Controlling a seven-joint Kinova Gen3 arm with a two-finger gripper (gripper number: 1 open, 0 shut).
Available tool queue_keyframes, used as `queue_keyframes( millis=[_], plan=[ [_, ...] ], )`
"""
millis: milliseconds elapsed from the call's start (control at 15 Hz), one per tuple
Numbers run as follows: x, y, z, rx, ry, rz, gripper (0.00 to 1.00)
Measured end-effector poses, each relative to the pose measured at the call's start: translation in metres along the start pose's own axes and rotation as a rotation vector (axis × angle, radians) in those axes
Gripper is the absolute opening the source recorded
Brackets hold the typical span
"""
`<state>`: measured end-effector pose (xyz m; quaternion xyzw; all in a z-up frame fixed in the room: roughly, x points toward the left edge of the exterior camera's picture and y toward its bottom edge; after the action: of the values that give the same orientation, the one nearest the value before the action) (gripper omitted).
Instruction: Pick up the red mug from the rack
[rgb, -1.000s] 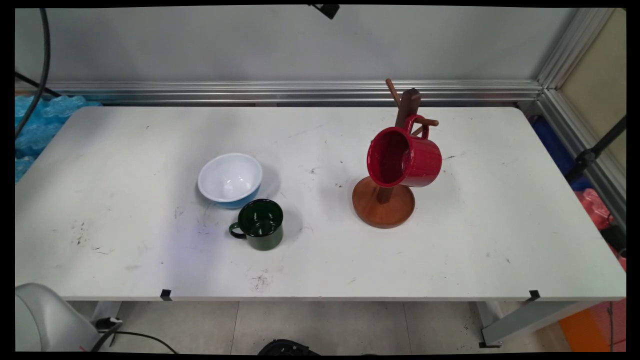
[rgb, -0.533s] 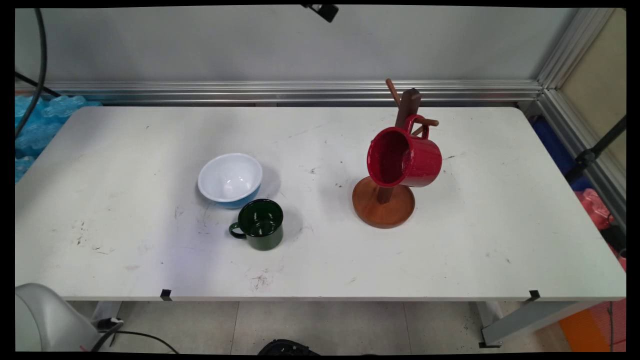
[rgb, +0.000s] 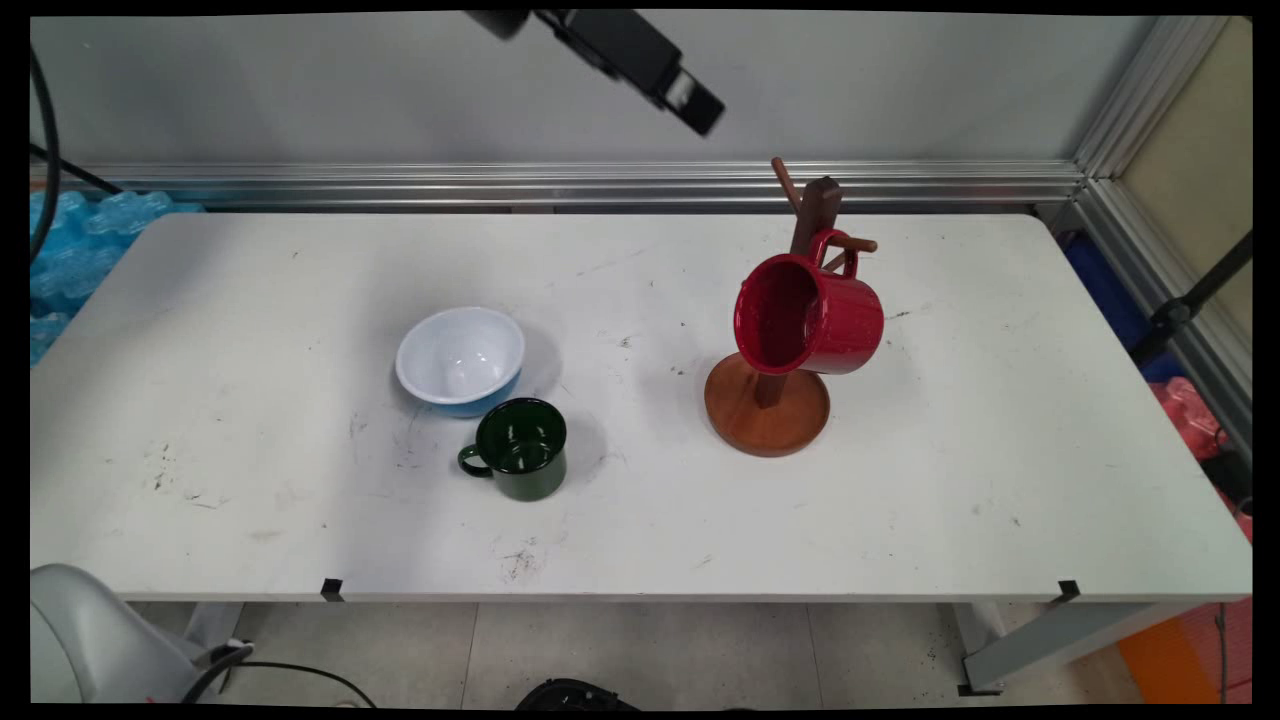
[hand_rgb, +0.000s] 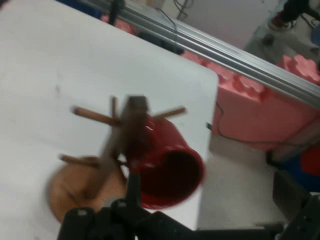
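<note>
End effector (rgb: 690, 100) dropping into top centre of frame, empty; fingers spread fully open. Nearing red mug (rgb: 810, 315) hanging on wooden mug tree (rgb: 768, 400).

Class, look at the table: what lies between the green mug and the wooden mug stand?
Nothing: in the main view, only bare table separates the green mug from the mug stand.

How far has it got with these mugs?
The red mug hangs on the rack; that looks done. The hand hovers high above the table, touching nothing. The green mug stands beside the bowl, not hung.
</note>
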<state>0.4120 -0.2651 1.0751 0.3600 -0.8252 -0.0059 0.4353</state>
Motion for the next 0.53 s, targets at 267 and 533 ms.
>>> queue_keyframes(
  millis=[267, 533],
  plan=[
    [-0.008, 0.034, 0.027, -0.019, -0.042, -0.026, 1.0],
    [-0.012, 0.055, 0.06, -0.018, -0.078, -0.033, 1.0]
  ],
)
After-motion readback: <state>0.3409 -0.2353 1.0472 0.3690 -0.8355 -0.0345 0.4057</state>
